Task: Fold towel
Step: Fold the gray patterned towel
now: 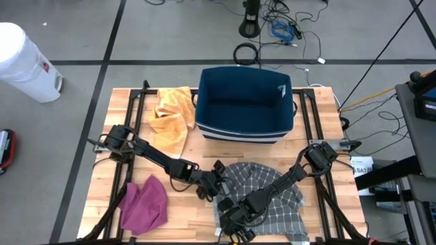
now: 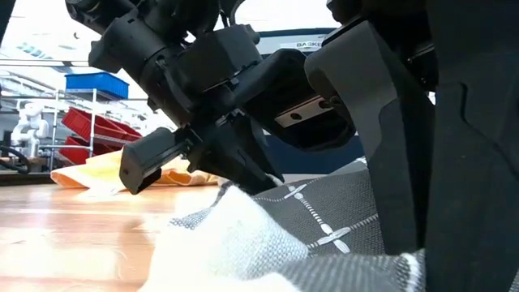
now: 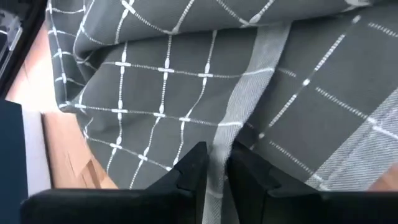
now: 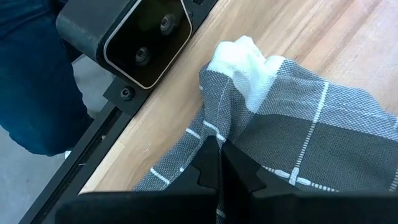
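A grey checked towel (image 1: 272,187) lies rumpled on the wooden table, near and right of centre. My left gripper (image 1: 212,182) is at the towel's left edge, closing on a pale woven stripe of it. My right gripper (image 1: 235,219) is at the towel's near left corner, close to the table's near edge, and is shut on the cloth. Just beyond the right gripper's fingers, the corner (image 4: 245,59) is turned up and shows its white underside. My left gripper has the towel's pale woven stripe (image 3: 219,140) between its two fingers, not yet pinched, with only a narrow gap between them. It comes slanting down from the table's left. The cloth rises in a small ridge (image 2: 235,195) under the fingers, and the remainder lies on the table. My right gripper has its fingers shut on the grey cloth just short of the turned-up corner (image 4: 214,134), slanting down from above. How many layers it holds is hidden by the fingers. The towel around it rests bunched on the table.
A dark blue basket (image 1: 245,102) stands at the far centre. A yellow towel (image 1: 170,116) lies to its left. A magenta cloth (image 1: 144,204) lies at the near left. A black camera box (image 4: 143,37) sits at the table's near edge, close to the right gripper.
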### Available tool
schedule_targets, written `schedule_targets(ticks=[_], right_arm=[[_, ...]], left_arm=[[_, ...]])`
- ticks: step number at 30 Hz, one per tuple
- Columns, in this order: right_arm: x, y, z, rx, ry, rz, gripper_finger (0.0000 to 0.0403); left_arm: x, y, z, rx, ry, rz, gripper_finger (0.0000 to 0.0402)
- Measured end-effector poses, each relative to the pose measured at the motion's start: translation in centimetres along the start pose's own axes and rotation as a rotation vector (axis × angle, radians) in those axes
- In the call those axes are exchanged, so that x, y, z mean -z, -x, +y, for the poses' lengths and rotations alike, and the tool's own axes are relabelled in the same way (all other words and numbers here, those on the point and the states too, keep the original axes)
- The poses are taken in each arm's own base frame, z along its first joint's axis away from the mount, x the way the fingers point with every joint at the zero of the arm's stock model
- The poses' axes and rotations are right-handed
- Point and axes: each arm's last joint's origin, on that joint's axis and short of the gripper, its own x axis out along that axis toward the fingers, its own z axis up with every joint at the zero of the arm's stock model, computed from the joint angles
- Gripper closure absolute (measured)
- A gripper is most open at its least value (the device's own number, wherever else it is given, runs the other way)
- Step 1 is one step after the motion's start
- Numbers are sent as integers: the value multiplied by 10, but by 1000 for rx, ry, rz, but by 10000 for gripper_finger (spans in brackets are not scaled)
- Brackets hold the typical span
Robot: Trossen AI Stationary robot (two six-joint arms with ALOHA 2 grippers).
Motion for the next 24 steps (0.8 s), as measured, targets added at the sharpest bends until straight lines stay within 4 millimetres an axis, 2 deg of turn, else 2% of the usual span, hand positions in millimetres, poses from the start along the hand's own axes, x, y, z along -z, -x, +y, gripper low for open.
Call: schedule_targets(ticks=[3, 8, 14, 24], right_arm=[[0, 0, 0, 0, -6, 1, 403], [0, 0, 0, -2, -14, 5, 403], [1, 0, 4, -3, -22, 18, 403], [3, 1, 6, -8, -28, 36, 403]], left_arm=[[3, 0, 2, -53, 5, 55, 347], [11, -1, 8, -98, 13, 128, 393], [25, -1, 17, -142, 19, 242, 398], [28, 25, 41, -172, 93, 275, 400]])
